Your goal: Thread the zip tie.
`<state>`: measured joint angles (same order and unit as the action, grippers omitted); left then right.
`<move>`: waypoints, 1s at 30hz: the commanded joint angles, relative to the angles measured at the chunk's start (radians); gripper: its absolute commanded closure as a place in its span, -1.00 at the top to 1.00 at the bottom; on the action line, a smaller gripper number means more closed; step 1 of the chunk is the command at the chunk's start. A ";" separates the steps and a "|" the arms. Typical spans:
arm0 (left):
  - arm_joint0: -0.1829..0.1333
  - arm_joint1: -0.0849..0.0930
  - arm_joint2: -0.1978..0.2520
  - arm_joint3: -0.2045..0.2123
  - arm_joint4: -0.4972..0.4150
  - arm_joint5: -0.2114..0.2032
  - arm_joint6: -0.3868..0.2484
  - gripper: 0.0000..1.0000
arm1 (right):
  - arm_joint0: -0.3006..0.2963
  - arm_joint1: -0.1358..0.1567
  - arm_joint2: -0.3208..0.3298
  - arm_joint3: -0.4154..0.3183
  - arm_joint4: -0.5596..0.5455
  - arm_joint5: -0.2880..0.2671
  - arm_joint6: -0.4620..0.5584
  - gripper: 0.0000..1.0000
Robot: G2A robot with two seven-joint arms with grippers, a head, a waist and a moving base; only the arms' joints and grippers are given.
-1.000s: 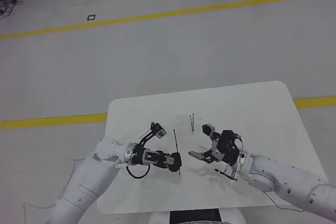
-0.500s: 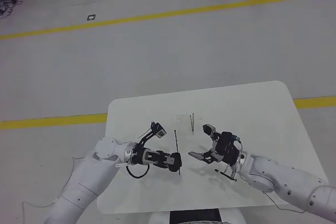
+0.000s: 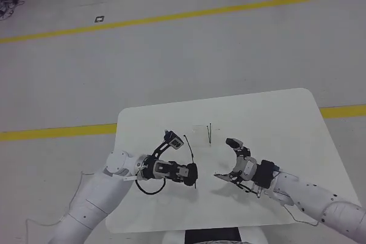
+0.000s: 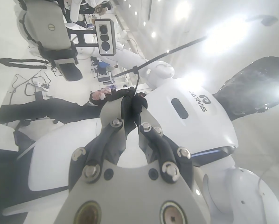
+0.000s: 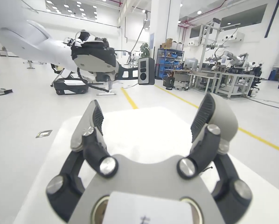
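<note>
You had left claw (image 4: 131, 101) clenched on the zip tie (image 4: 167, 52) — prob. light, whippy; pinch nr its head — right claw (image 5: 151, 108) released.

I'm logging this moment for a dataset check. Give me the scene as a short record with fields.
left gripper: shut on the zip tie, held above the table's near half
zip tie: black; the long strap appears to pass through its head, in the left wrist view
right gripper: open, holding nothing, beside the left gripper with a gap between them
table: white
spare ties: lying near the table's middle, beyond both grippers
task state: the strap looks threaded, but how far it is pulled through cannot be told
</note>
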<state>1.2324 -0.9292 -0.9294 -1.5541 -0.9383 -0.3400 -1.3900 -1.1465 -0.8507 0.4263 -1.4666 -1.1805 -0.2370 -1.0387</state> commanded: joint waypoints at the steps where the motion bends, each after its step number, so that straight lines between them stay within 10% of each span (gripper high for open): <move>1: -0.003 0.000 0.007 0.002 -0.001 0.000 0.000 -1.00 | 0.007 -0.015 0.000 0.009 -0.001 -0.007 -0.003 1.00; 11: -0.023 -0.010 0.050 0.014 -0.019 0.000 0.000 -1.00 | 0.042 -0.097 0.004 0.032 -0.052 0.036 0.012 1.00; 30: -0.010 -0.016 0.049 0.001 -0.057 0.014 0.016 -1.00 | 0.010 -0.117 0.054 0.032 -0.127 0.022 -0.030 1.00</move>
<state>1.2224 -0.9450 -0.8799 -1.5551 -0.9952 -0.3264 -1.3731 -1.1348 -0.9646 0.4762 -1.4363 -1.3023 -0.2149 -1.0717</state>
